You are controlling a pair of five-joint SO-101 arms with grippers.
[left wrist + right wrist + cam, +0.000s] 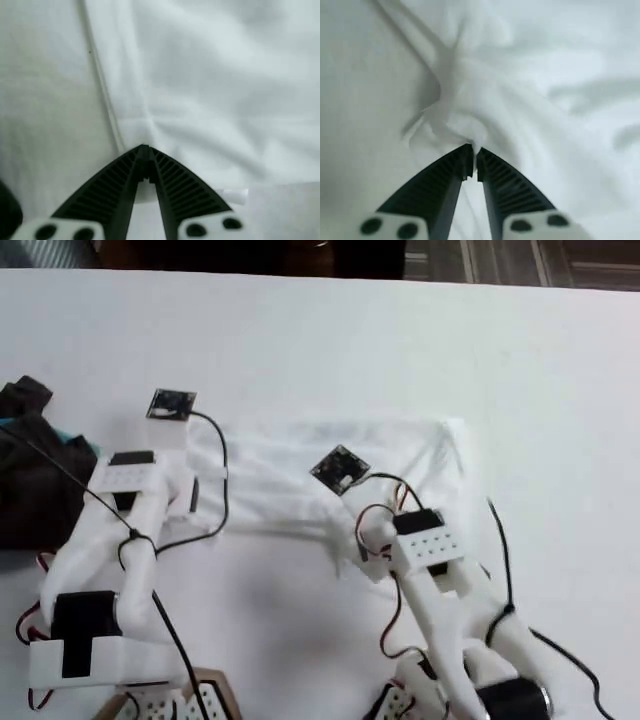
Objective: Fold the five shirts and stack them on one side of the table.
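Observation:
A white shirt [330, 475] lies spread on the white table, partly folded into a wide band. My left gripper [145, 150] is down at the shirt's left edge, its black fingers shut on a pinch of the white fabric [150, 125] beside a seam. My right gripper [472, 150] sits at the shirt's near edge toward the middle, shut on a bunched fold of the white shirt [455, 120]. In the high view the left arm [140, 485] and right arm [425, 540] both lean over the shirt.
A pile of dark clothing [35, 470] with a bit of teal lies at the table's left edge. The white table [330, 350] stretches bare beyond the shirt and to the right. Cables trail from both arms near the front edge.

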